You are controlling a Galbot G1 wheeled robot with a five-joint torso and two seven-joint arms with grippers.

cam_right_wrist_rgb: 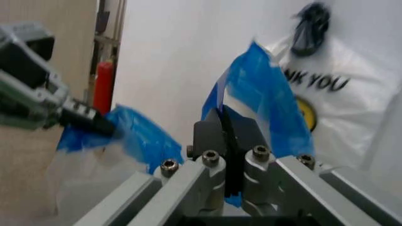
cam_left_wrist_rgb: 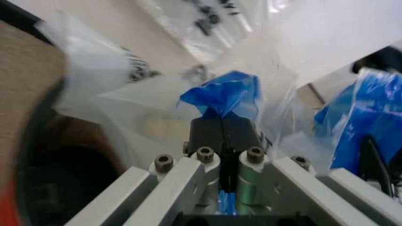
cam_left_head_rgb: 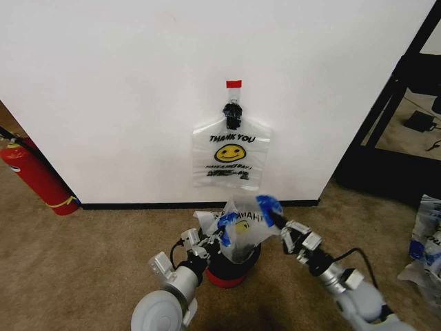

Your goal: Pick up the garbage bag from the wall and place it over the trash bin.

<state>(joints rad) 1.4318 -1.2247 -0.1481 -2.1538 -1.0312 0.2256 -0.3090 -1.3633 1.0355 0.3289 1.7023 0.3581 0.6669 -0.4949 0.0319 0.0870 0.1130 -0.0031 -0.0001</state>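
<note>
A plain indoor test room, more lab than home.

Ahead of my tool stands a white wall [cam_left_head_rgb: 138,89] over brown carpet [cam_left_head_rgb: 83,255]; a red fire extinguisher [cam_left_head_rgb: 34,176] leans far to my left, black shelving [cam_left_head_rgb: 403,89] to my right.

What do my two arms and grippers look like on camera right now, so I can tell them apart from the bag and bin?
Both arms are silver-grey metal with round joint housings and thin black cables looping beside the wrists. The left gripper and right gripper have black finger blocks on pale aluminium linkage bars, fastened with round socket-head bolts, as the wrist views show.
</note>
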